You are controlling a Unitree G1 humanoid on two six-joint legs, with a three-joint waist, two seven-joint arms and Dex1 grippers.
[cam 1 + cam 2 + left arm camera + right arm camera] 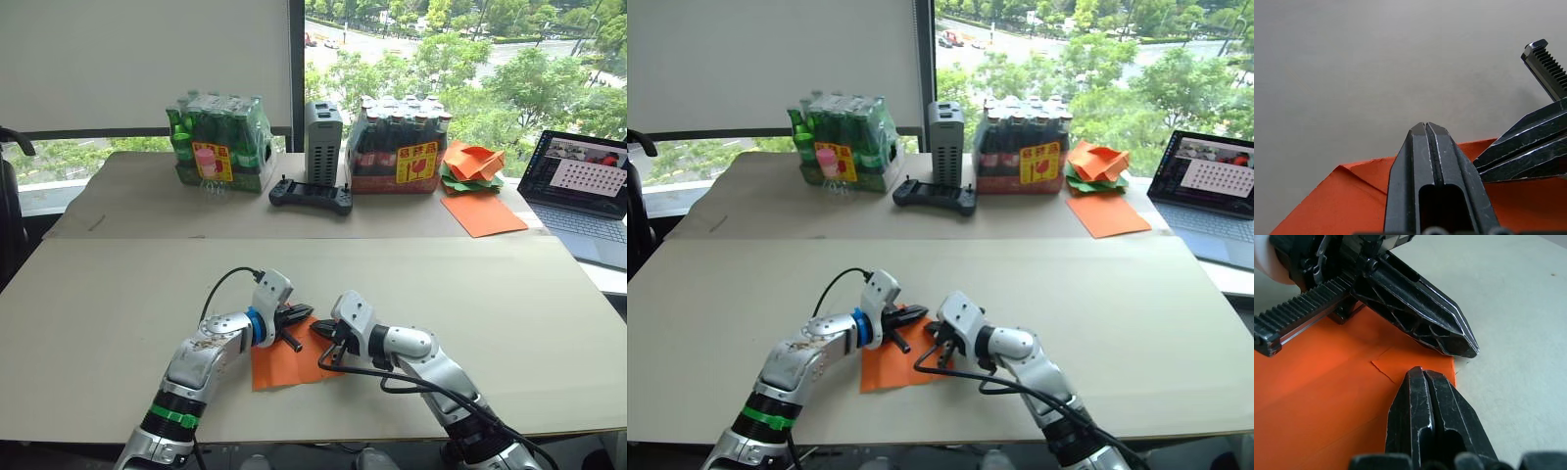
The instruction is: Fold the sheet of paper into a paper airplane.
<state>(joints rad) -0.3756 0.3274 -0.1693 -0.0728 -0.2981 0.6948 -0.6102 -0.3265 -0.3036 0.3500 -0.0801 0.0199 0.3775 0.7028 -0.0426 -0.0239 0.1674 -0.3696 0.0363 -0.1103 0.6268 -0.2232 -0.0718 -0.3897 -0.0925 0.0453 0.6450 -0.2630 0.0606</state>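
The sheet of paper (284, 367) lies flat on the beige table (490, 313) near its front edge, orange, with a small folded flap (1400, 363) at its far corner. My left gripper (304, 315) is shut, its tips (1426, 128) low over the sheet's far edge. My right gripper (321, 338) is also shut, its tips (1422, 373) resting on the sheet by the flap, close beside the left gripper (1469, 348). Nothing sits between either pair of fingers. The paper airplane is out of view.
At the back stand a pack of green bottles (217, 142), a grey box (323, 137), a black controller (312, 196) and a pack of dark bottles (400, 145). A heap of orange and green paper shapes (472, 164), a smooth orange sheet (482, 211) and a laptop (586, 191) sit at the right.
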